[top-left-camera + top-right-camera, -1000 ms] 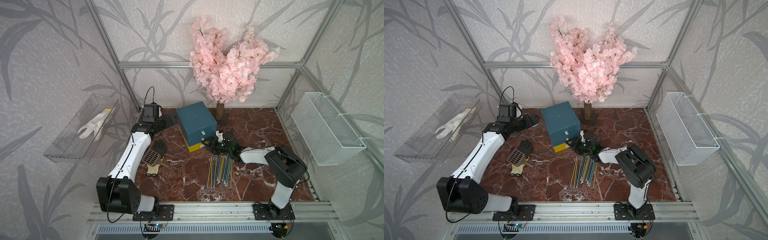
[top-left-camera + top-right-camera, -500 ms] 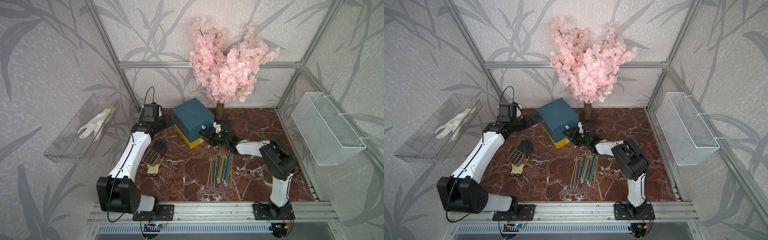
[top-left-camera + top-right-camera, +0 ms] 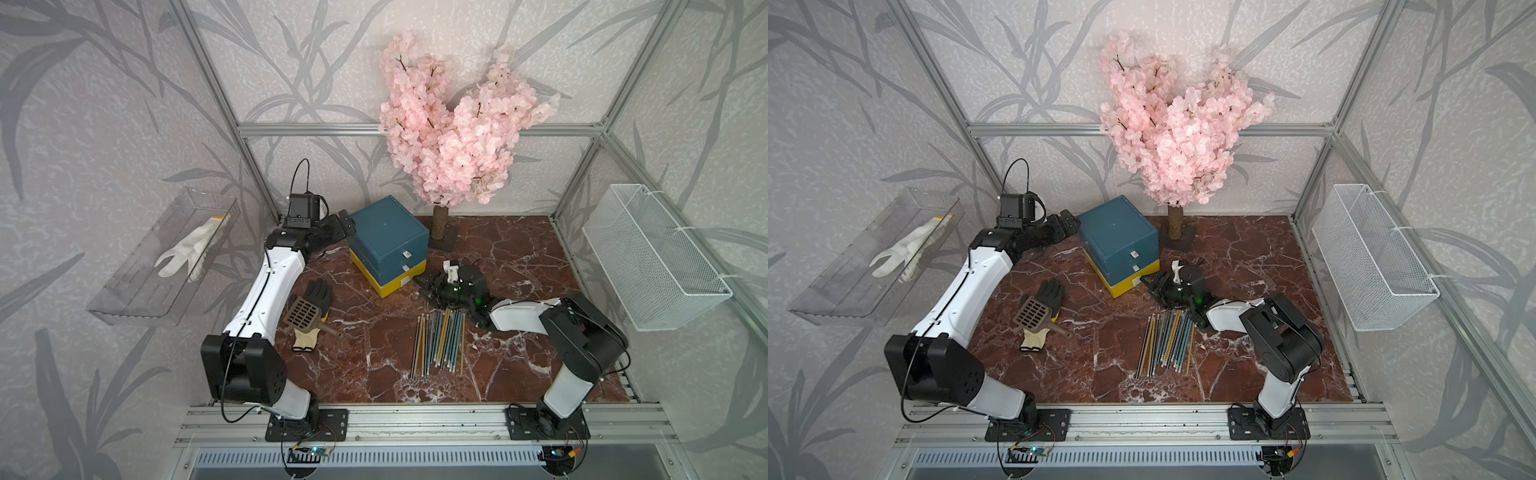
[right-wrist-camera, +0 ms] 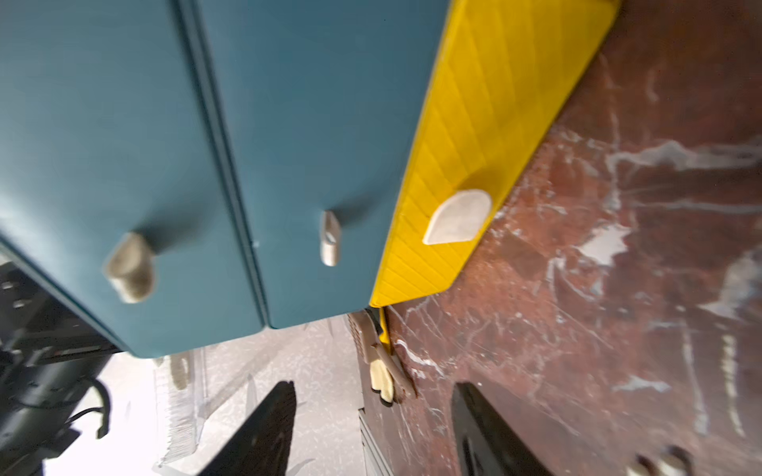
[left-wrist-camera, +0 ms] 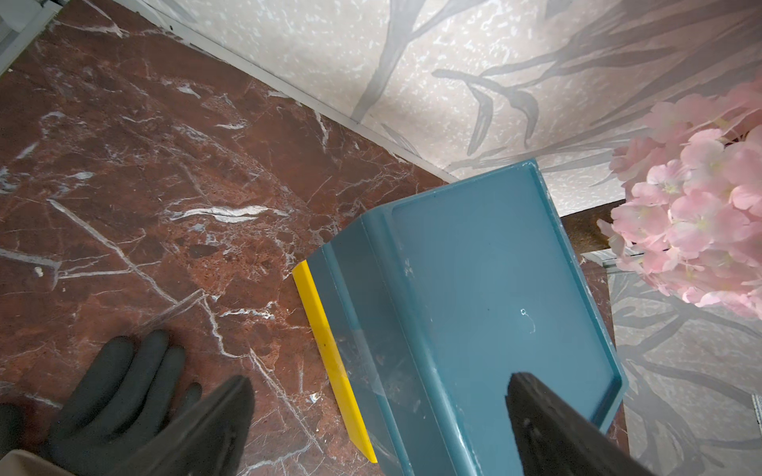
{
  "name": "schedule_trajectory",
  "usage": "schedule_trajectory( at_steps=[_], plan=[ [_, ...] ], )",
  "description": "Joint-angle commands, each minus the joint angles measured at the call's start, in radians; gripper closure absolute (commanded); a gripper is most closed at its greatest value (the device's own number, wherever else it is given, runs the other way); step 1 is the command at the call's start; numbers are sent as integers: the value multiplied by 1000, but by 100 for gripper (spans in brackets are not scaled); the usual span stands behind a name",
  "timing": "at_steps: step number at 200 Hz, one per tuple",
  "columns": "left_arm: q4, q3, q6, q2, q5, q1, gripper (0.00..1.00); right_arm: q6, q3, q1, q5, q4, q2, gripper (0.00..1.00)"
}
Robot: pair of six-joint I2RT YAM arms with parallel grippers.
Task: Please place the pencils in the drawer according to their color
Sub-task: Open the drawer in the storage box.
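While right pincer (image 4: 373, 387) faces drawer (image 4: 288, 123), jaws spread, gripping nothing; left pincer (image 5: 377, 379) spread too.

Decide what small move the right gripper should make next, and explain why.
Probably ease the right gripper forward onto the white pull tab of the yellow drawer and close on it. Its jaws stand open and empty just short of the tab, that drawer looks shut, and the pencils lie unsorted on the table.
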Motion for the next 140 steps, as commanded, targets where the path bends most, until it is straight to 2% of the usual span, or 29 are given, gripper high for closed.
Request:
schedule_trajectory(
  at_steps=[1,26,71,140],
  plan=[
    [-37,44,3,37,11,-10,0,43,50,-2,40,89,-24,36],
    [-40,50,5,56,18,-17,0,64,127,-2,43,105,15,37],
    [-40,46,9,66,15,-27,0,93,226,-4,54,126,97,45],
    [-33,41,10,76,15,-35,0,98,267,-8,54,134,149,63]
  ],
)
